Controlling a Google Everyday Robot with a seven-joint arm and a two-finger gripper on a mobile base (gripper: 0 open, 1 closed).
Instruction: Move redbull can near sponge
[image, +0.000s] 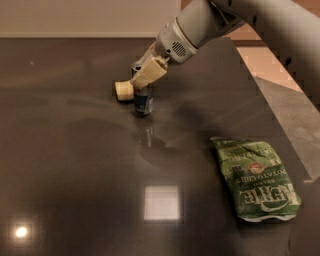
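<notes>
Gripper closed on redbull can, near desk's far edge, just beside sponge; skewed release could topple can.

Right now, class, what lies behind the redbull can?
The sponge lies just behind and left of the redbull can, one end showing. The tool, clamped on the can's upper part, covers the sponge's other end.
</notes>
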